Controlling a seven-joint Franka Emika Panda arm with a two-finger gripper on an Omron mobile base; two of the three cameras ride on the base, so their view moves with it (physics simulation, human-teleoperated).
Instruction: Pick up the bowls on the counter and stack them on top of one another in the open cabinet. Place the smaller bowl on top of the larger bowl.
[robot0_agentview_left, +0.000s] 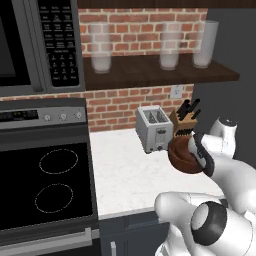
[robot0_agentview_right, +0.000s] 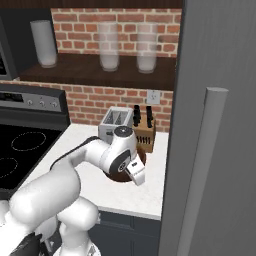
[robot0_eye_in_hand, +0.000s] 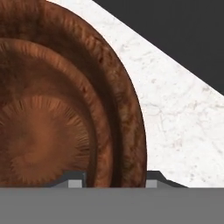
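Note:
A wide, glossy reddish-brown bowl (robot0_agentview_left: 181, 156) rests on the white counter (robot0_agentview_left: 125, 175) in front of the knife block; by its breadth it is the larger bowl (robot0_eye_in_hand: 48, 131). My gripper (robot0_eye_in_hand: 114, 180) comes down on its near rim, one fingertip inside the bowl and one outside, shut on the rim. In the right base view my wrist covers most of the bowl (robot0_agentview_right: 116, 176). The smaller bowl is nested inside the larger one. The open cabinet (robot0_agentview_left: 150, 75) is the dark wooden shelf with a brick back, up above the counter.
Three tall clear glasses (robot0_agentview_left: 101, 47) stand on the shelf. A silver toaster (robot0_agentview_left: 154, 127) and a knife block (robot0_agentview_left: 186, 120) sit behind the bowl. The black stovetop (robot0_agentview_left: 50, 185) and microwave (robot0_agentview_left: 35, 45) are to the left; a tall grey panel (robot0_agentview_right: 215, 125) rises on the right.

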